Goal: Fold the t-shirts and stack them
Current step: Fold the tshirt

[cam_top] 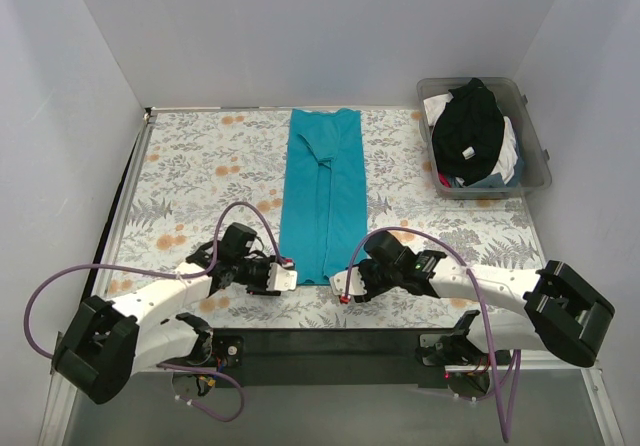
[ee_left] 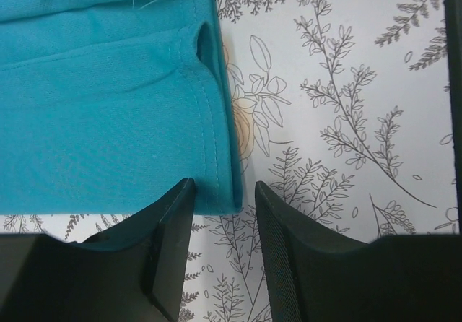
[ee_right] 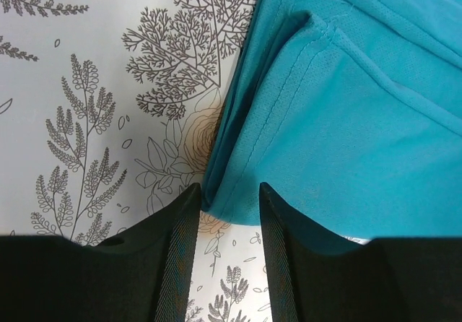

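A teal t-shirt (cam_top: 322,191) lies folded into a long narrow strip down the middle of the floral tablecloth. My left gripper (cam_top: 285,278) is open at the strip's near left corner; in the left wrist view the teal hem corner (ee_left: 216,185) lies just beyond my open fingertips (ee_left: 225,192). My right gripper (cam_top: 343,286) is open at the near right corner; in the right wrist view the teal corner (ee_right: 231,199) sits between my fingertips (ee_right: 225,196). A black t-shirt (cam_top: 470,124) lies on top of whitish and pink ones in a bin.
A grey plastic bin (cam_top: 540,156) holds the other shirts at the back right of the table. The floral tablecloth (cam_top: 200,176) covers the table. White walls close in the left, back and right sides.
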You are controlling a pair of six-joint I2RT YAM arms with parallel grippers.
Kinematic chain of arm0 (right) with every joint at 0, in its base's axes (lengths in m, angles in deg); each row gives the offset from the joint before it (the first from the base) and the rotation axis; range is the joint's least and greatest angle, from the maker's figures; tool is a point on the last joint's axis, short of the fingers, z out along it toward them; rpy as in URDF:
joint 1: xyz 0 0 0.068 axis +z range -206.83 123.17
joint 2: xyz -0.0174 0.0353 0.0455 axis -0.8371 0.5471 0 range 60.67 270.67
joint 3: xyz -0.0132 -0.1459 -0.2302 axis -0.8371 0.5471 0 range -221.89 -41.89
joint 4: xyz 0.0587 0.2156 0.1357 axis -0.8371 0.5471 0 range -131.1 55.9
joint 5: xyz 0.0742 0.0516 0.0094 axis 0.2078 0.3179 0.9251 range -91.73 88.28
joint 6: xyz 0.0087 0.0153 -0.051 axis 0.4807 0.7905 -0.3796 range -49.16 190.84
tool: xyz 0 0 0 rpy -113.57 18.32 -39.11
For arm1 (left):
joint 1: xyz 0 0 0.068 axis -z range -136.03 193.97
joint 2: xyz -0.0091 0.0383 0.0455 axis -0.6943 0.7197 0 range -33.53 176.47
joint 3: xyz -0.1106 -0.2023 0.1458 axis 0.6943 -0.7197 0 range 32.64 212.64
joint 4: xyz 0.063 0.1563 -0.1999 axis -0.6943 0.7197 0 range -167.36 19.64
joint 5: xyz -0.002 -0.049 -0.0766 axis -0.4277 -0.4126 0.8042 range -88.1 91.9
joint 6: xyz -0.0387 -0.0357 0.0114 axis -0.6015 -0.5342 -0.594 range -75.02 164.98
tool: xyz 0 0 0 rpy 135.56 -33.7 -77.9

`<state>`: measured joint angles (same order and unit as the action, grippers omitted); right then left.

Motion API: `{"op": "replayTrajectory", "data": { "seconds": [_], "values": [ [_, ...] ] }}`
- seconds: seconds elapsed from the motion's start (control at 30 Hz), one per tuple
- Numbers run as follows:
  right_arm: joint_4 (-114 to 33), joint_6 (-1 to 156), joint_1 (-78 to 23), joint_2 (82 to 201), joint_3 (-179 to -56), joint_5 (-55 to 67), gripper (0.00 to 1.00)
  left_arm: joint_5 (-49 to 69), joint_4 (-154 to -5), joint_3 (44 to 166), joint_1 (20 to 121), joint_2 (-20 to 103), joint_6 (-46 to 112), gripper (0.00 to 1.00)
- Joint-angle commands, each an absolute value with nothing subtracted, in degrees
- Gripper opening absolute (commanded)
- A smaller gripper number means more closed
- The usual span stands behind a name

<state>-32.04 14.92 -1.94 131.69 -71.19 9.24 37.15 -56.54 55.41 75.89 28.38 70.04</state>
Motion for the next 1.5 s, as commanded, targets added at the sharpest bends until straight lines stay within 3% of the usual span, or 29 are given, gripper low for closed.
{"op": "replayTrajectory", "data": {
  "seconds": [0.0,0.13,0.23,0.33,0.37,0.4,0.47,0.9,1.13,1.47],
  "values": [
    [-33.37,13.19,-1.46,132.3,-69.31,9.61,0.45,34.86,-60.31,54.88,76.14,29.49,70.56,0.38],
    [-33.46,12.92,-1.46,133.53,-68.78,9.52,0.42,33.81,-60.05,54.97,76.23,32.47,71.7,0.31],
    [-32.93,13.27,-1.46,134.23,-68.87,10.14,0.37,33.63,-59.26,55.67,76.23,33.35,72.05,0.21],
    [-32.41,13.71,-1.46,134.5,-69.22,10.76,0.2,35.12,-56.72,57.59,76.23,34.41,71.79,0.1],
    [-32.23,14.06,-1.46,134.67,-70.0,10.67,0.05,35.38,-55.66,58.21,76.31,34.5,70.66,0.07],
    [-31.88,14.67,-1.46,134.85,-70.45,10.15,0.01,35.65,-55.22,58.74,76.31,34.59,70.04,0.05],
    [-30.3,15.29,-1.46,134.67,-71.41,9.88,0.01,36.44,-53.82,59.54,76.23,33.63,69.16,0.0],
    [-19.39,20.4,0.31,127.91,-79.32,9.44,0.01,41.1,-38.96,66.38,77.63,24.83,63.1,0.0],
    [-20.45,11.88,-4.43,128.08,-82.22,8.56,0.01,42.68,-40.62,74.01,70.71,32.98,63.61,0.0],
    [-22.12,1.69,-17.36,142.3,-94.78,14.0,0.01,43.39,-49.48,87.12,62.87,50.13,69.15,0.0]
  ]
}}
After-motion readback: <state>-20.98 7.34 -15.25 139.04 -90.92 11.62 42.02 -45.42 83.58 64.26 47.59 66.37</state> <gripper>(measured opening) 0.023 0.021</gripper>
